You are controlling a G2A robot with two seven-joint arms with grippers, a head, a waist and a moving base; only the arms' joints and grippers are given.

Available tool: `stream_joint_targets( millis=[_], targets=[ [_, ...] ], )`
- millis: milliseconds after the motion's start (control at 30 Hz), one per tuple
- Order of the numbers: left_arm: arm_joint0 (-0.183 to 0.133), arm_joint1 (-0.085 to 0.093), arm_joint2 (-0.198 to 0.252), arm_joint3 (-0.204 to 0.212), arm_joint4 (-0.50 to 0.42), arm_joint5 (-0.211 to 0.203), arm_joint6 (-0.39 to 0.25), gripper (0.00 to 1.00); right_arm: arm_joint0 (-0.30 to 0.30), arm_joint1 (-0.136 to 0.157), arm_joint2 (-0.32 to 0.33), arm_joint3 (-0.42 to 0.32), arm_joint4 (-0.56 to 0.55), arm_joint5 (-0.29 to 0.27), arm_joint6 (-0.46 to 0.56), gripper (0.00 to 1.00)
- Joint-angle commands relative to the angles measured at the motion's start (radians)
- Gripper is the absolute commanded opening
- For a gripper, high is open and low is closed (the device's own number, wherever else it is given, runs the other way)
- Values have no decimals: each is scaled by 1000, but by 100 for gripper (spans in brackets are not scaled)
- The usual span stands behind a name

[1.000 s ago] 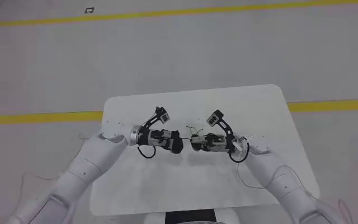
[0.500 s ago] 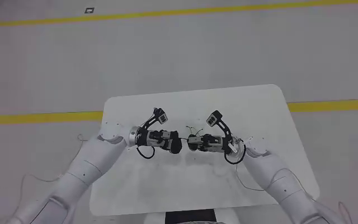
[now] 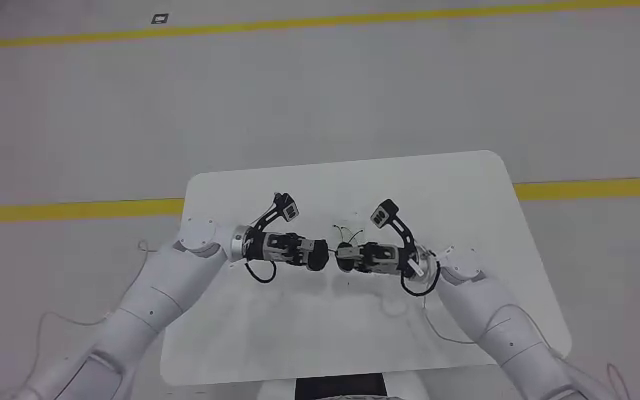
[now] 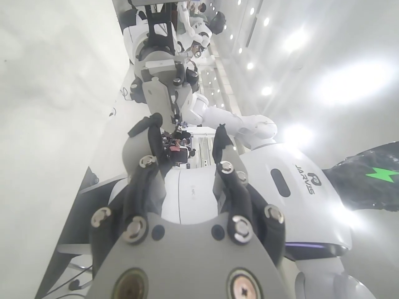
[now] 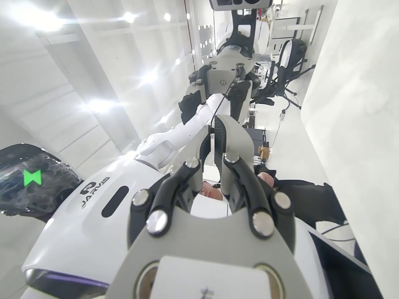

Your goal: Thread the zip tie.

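At the middle of the white table (image 3: 450, 190), over its surface, two grippers are set tip to tip and just apart.

1. The right gripper (image 5: 213, 123): its fingers are drawn together on a thin black zip tie (image 5: 222, 99), which is pinched close to the fingertips. One ribbed pad (image 5: 219, 140) lies right against the strand. From above, this gripper (image 3: 341, 255) sits just right of the table's centre.

2. The zip tie: one piece, black and very narrow. It runs straight out from the right gripper's fingertips toward the other arm. Its far end reaches in among the fingers there (whether it touches them cannot be told). Its locking head is too small to pick out.

3. The left gripper (image 4: 185, 127): its fingers are partly open, with dark-covered tips (image 4: 149, 124). From above, it (image 3: 318, 256) sits just left of the centre and points at the right gripper.

4. The table: a white top with rounded corners.

5. The floor (image 3: 400, 90): pale grey and crossed by two yellow lines (image 3: 300, 22). One lies far beyond the table and the other passes behind it at both sides. A small dark square mark (image 3: 160, 18) sits beside the far line (any writing on it is too small to read).
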Motion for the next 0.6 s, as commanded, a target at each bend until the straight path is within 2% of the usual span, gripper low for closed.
stream_joint_targets(
  millis=[0,167,267,567],
  targets=[
    [1,-1,-1,-2,-1,0,-1,38,0,-1,1,3,41,6,38,0],
    [6,-3,-8,-10,-35,-9,-47,40,14,-4,-5,32,110,38,121,0],
    [7,-3,-4,-18,-47,-10,-51,39,25,-6,-14,51,129,52,151,0],
    [-4,5,20,-27,-46,-6,-51,24,45,-13,-34,66,84,45,114,0]
  ],
)
